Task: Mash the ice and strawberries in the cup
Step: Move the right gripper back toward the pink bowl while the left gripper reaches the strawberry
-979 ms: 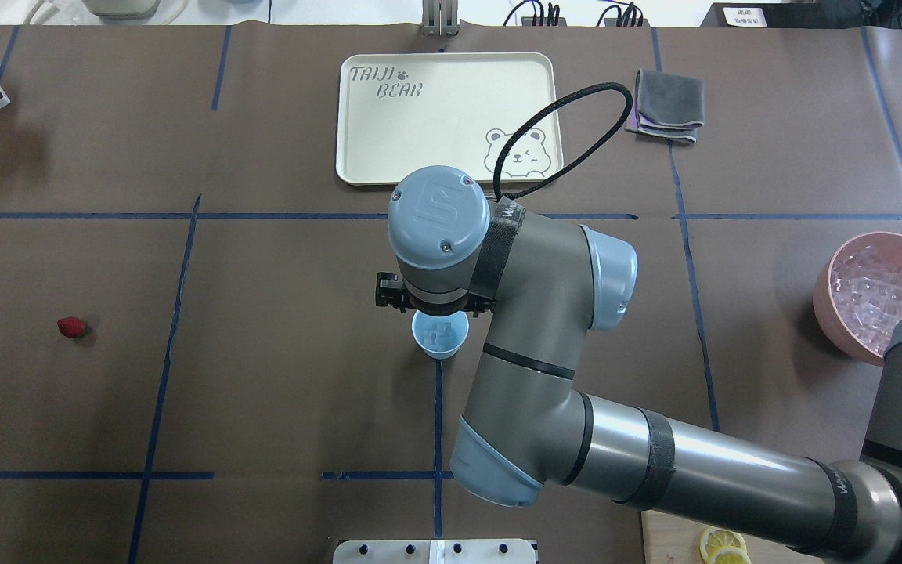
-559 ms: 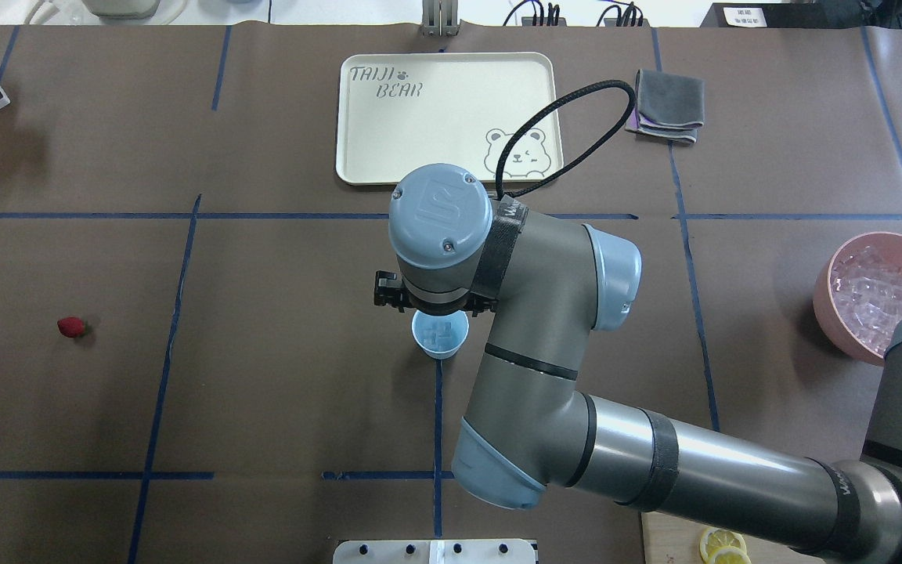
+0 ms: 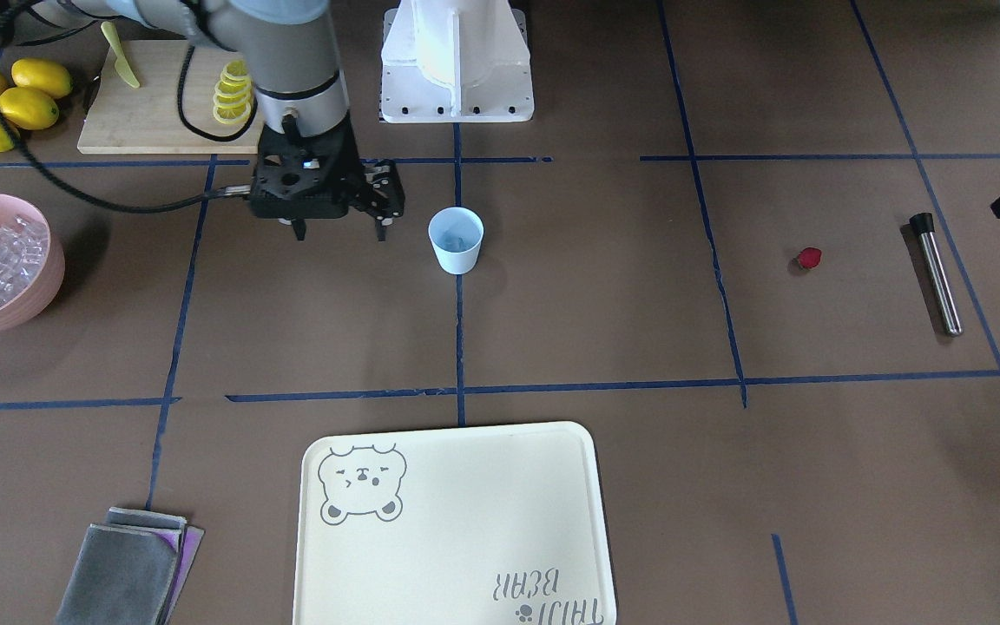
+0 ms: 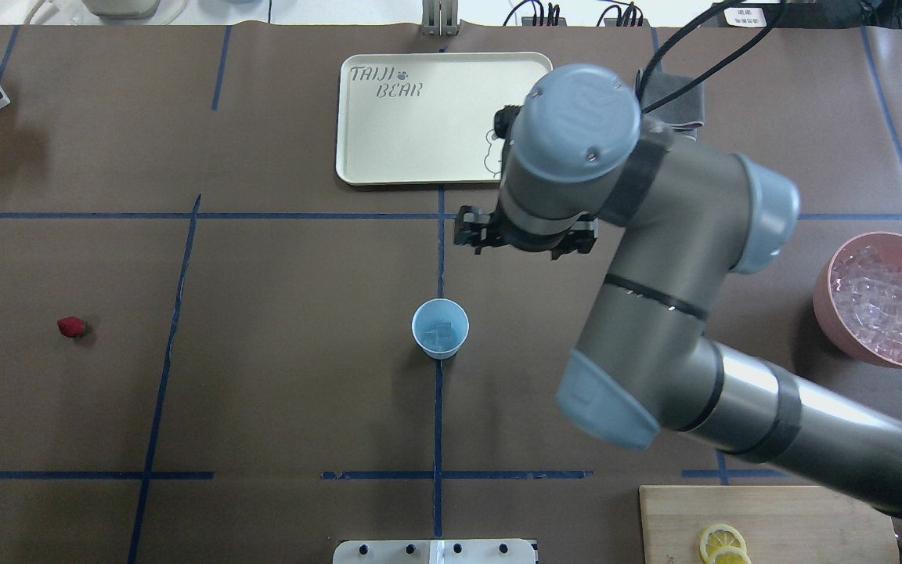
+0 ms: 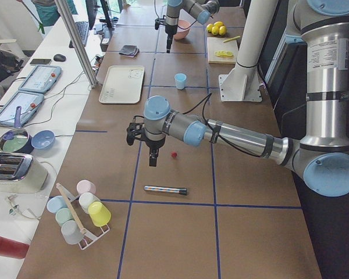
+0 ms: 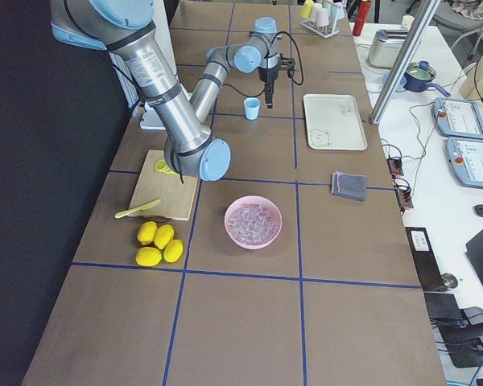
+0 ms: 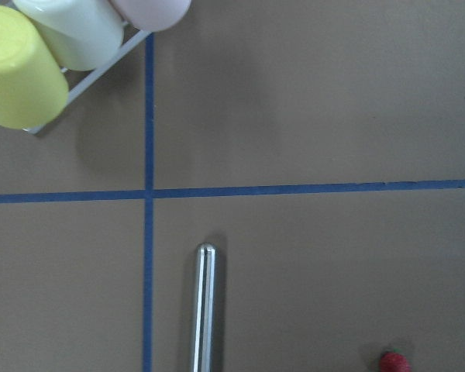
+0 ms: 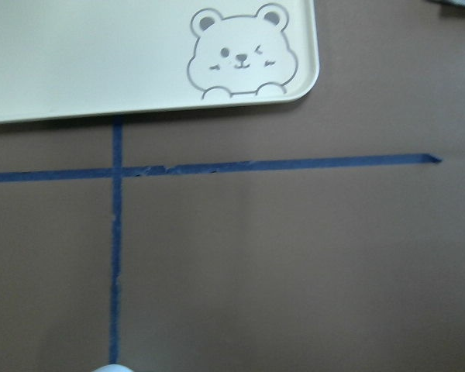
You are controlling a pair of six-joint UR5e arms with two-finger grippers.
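Note:
The pale-blue cup (image 4: 440, 329) stands upright mid-table with a few pieces of ice (image 4: 441, 337) in its bottom. My right gripper (image 3: 339, 230) hangs open and empty beside the cup (image 3: 456, 240), toward the pink bowl's side and apart from it. The small red strawberry (image 4: 70, 327) lies alone on the mat far to the left. A steel rod (image 3: 937, 273) lies just beyond the strawberry (image 3: 809, 258). My left gripper (image 5: 153, 158) hovers over the mat close to the strawberry (image 5: 174, 155); it is open. Its wrist view shows the rod (image 7: 203, 306) and the strawberry (image 7: 394, 362) below.
A pink bowl (image 4: 825, 301) full of ice sits at the right edge. A cream tray (image 4: 420, 117) lies at the back centre, with a grey cloth (image 3: 131, 573) near it. A cutting board (image 4: 764, 517) with lemon slices, whole lemons (image 3: 5, 104) and a cup rack (image 5: 81, 212) line the table's ends.
My right arm has swung away from over the cup, to the right and toward the tray. The cup now stands uncovered. The strawberry and rod have not moved.

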